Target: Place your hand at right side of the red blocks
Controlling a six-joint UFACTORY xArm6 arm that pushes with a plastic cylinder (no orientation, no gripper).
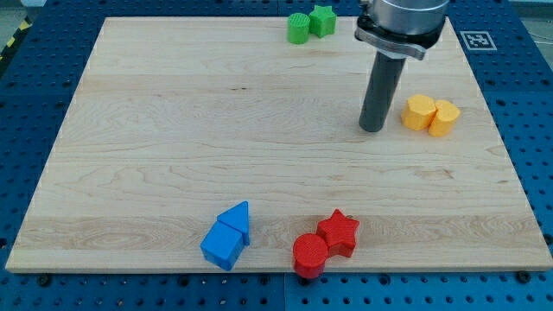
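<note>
A red star block [339, 231] and a red round block [309, 255] sit touching each other near the view's bottom edge of the wooden board [173, 155]. My tip [371, 130] rests on the board in the upper right part of the view. It is far above the red blocks and a little to their right. It stands just left of the two yellow blocks.
Two yellow blocks [430, 114] sit side by side at the right of my tip. A green round block [298, 28] and a green star block [322, 20] sit at the view's top edge. Two blue blocks [228, 236] sit left of the red ones.
</note>
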